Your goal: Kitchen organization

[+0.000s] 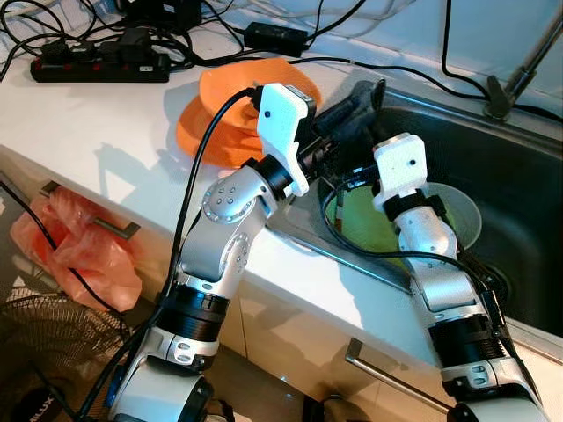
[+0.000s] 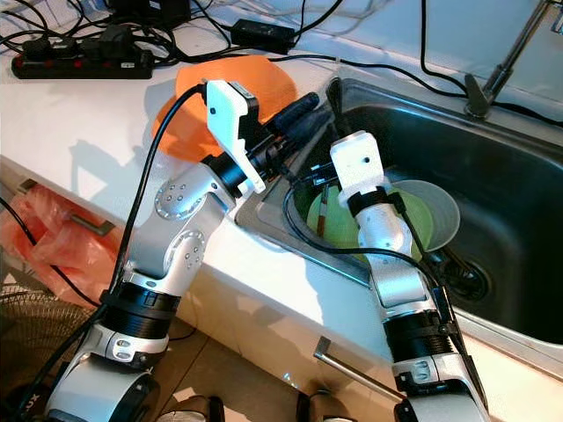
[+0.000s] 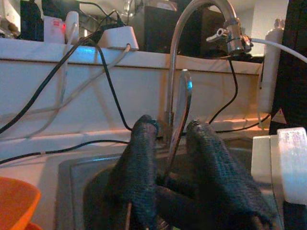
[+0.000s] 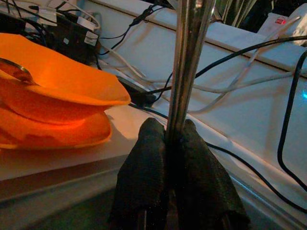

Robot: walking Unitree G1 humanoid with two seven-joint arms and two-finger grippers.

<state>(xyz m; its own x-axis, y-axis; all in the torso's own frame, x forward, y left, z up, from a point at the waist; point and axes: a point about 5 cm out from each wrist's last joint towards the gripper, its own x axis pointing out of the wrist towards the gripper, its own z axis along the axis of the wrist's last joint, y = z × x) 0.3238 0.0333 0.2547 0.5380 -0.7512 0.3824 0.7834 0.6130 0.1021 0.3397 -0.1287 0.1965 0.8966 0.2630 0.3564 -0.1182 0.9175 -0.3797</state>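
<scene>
1. White counter (image 1: 106, 132) holds stacked orange plates (image 1: 220, 114) and a power strip (image 1: 97, 66), beside the steel sink (image 1: 519, 211).
2. My right gripper (image 4: 175, 132) pinches a metal utensil handle (image 4: 187, 62); its far end is cut off.
3. My left gripper (image 3: 168, 132) is empty, its fingers apart.

**Bright up top, murky at the wrists**

We get strong, even light in both head views, coming from above and a bit behind, so the white surface (image 1: 106, 123) nearly washes out. The arms throw soft grey shadows across it toward the cabinet fronts. The sink (image 1: 519, 202) stays dark, with a few pale glints on its rim. Straight edges bow a little near the corners, and focus is sharp.

The wrist views are much dimmer and grainier. In the left one, we see glare streaks on the faucet (image 3: 192, 28). In the right one, the orange plates (image 4: 57, 96) glow hot while the nearby black fingers (image 4: 144, 182) go soft and blurry.
</scene>
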